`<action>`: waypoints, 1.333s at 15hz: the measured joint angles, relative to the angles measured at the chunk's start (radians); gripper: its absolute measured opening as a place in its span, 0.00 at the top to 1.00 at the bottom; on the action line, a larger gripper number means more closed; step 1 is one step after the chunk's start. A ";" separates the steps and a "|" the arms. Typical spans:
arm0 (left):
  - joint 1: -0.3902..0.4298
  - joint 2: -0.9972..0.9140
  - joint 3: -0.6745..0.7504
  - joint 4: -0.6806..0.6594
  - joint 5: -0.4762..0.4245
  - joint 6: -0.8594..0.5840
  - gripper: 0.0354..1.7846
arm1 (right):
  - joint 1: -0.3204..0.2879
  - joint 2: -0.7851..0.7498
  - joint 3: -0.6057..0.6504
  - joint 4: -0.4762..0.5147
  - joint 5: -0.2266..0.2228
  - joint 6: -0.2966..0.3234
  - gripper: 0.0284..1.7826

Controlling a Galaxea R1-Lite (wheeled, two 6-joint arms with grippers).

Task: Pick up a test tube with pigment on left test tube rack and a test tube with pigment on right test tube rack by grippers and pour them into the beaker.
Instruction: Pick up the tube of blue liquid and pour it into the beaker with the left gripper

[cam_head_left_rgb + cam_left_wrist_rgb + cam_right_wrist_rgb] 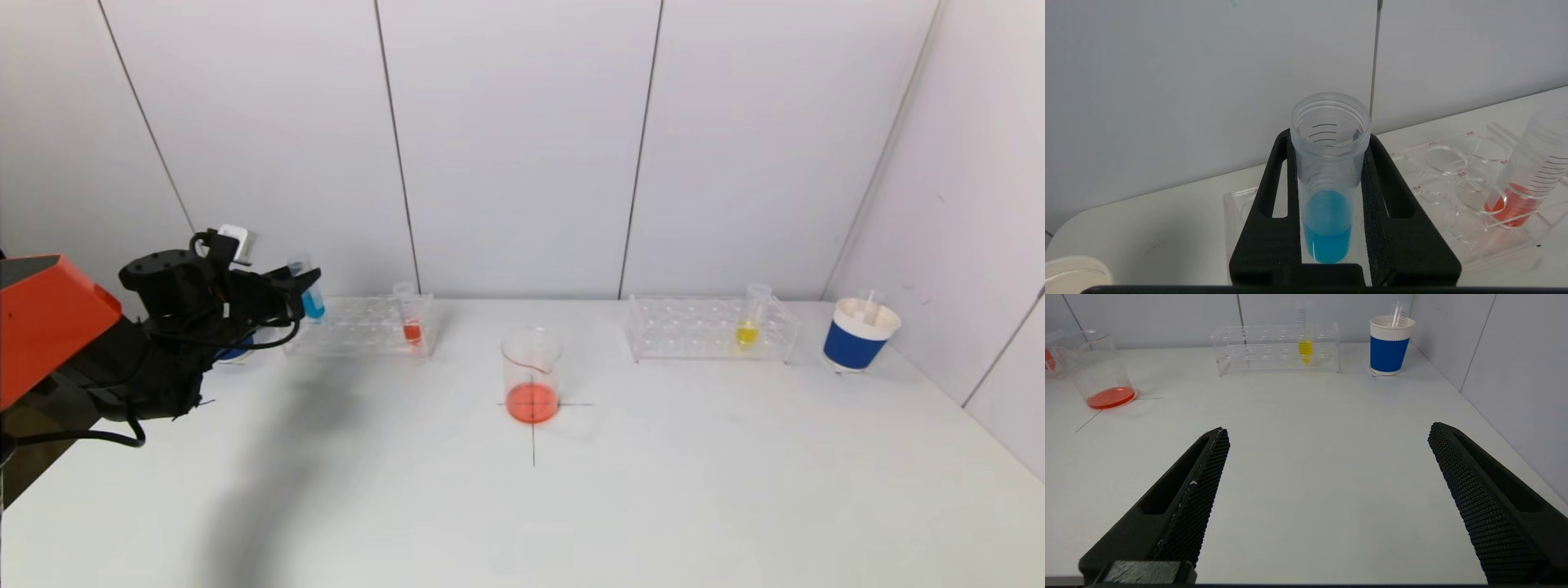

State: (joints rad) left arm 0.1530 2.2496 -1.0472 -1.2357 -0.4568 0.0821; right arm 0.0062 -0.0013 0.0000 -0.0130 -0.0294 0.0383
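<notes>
Head view: the left gripper is hovering at the left end of the left test tube rack, clenched on a blue test tube. This clear plastic tube is standing nearly upright, with blue pigment filling its lower part. It is appearing raised at the rack's end; whether its tip is clear of the rack cannot be told. A red test tube is sitting at the rack's right end. The beaker, clear glass with a shallow red layer, is resting on a cross mark at mid-tabletop. The right test tube rack is carrying a yellow test tube; a blue paper cup is standing to its right. The right gripper is not showing here.

Left wrist view: both black fingers are pressing the sides of the blue test tube. Its threaded mouth is open, graduation lines are running down its wall, and blue liquid is occupying the bottom. The red test tube is leaning in the left test tube rack beyond.

Right wrist view: the right gripper is holding nothing, its fingers spread wide above bare tabletop, well apart from the right test tube rack, the yellow test tube, the blue paper cup and the beaker.
</notes>
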 joint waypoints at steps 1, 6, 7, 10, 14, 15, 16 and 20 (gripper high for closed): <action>0.000 -0.017 0.000 0.013 0.000 0.000 0.76 | 0.000 0.000 0.000 0.000 0.000 0.000 0.01; 0.000 -0.093 -0.019 0.077 0.000 -0.001 0.76 | 0.000 0.000 0.000 0.000 0.000 0.000 0.01; 0.000 -0.109 -0.027 0.094 0.000 -0.002 0.76 | 0.000 0.000 0.000 0.000 0.000 0.000 0.01; 0.000 -0.168 -0.043 0.149 -0.001 -0.002 0.76 | 0.000 0.000 0.000 0.000 0.000 0.000 0.01; -0.010 -0.277 -0.059 0.250 -0.001 -0.003 0.76 | 0.000 0.000 0.000 0.000 0.000 0.000 0.01; -0.016 -0.301 -0.060 0.273 -0.002 -0.003 0.76 | 0.000 0.000 0.000 0.000 0.000 0.000 0.01; -0.027 -0.332 -0.061 0.302 -0.002 -0.003 0.76 | 0.000 0.000 0.000 0.000 0.000 0.000 0.01; -0.114 -0.458 -0.066 0.433 0.003 -0.001 0.76 | 0.000 0.000 0.000 0.000 0.000 0.000 0.01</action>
State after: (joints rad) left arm 0.0394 1.7919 -1.1136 -0.8028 -0.4536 0.0806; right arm 0.0057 -0.0013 0.0000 -0.0130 -0.0294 0.0383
